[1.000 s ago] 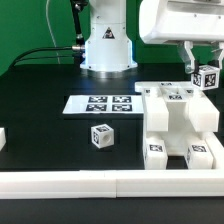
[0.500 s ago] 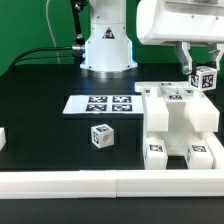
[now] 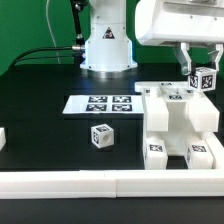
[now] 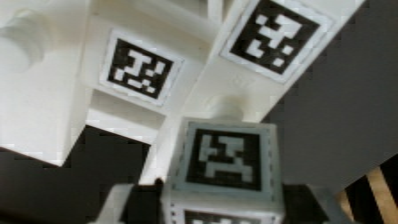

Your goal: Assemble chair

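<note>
A small tagged piece (image 3: 205, 80) of the chair is seen clamped between the jaws, poised over the far edge of the partly built chair (image 3: 182, 125). The chair stands on the black table (image 3: 40, 115) at the exterior view's right. Whether the piece is already touching the white body below cannot be told from either view. In the wrist view the piece is shown end-on with two of the chair's tagged faces beyond it, and no hole or slot meant to receive it can be made out.

The main danger is judged to be misalignment. If the piece is lowered slightly off its seat, it could be jammed against an edge or twisted in the grip. The chair body is not seen to be fixed down and could be shoved or tipped.

A slip is also thought possible, since only the upper end of the piece appears to be gripped. If it is let go before it is seated, the piece could be dropped behind the chair and lost from easy reach.

A second tagged cube (image 3: 101, 135) lies loose in front of the marker board (image 3: 100, 103), well apart from the work and not believed to be at risk.
</note>
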Controlling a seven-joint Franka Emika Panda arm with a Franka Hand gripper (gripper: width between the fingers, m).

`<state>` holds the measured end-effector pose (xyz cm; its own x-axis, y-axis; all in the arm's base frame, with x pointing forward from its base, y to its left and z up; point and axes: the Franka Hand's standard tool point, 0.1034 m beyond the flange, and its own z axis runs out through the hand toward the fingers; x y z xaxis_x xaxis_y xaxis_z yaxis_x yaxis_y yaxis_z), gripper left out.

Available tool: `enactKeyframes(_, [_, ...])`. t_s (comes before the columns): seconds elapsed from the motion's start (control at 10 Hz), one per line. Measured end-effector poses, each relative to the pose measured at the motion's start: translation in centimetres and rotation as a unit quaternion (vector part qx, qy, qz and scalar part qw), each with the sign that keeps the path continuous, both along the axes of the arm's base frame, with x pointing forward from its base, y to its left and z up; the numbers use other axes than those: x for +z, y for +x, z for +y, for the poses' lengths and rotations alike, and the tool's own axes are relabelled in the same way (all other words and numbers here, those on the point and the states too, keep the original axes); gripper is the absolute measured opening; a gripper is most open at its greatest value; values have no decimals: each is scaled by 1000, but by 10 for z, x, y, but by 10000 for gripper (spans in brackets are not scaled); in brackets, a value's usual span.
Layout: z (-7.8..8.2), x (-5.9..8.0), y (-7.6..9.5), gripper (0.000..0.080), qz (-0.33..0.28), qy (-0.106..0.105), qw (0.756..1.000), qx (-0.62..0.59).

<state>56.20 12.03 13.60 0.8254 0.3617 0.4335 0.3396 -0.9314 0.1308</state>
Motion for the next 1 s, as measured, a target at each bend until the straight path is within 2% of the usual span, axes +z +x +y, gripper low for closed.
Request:
enactKeyframes(0.4, [5, 1, 0, 281, -4, 4, 1000, -1])
enactKeyframes(1.0, [-1, -3, -6, 281, -7, -6, 1000, 17])
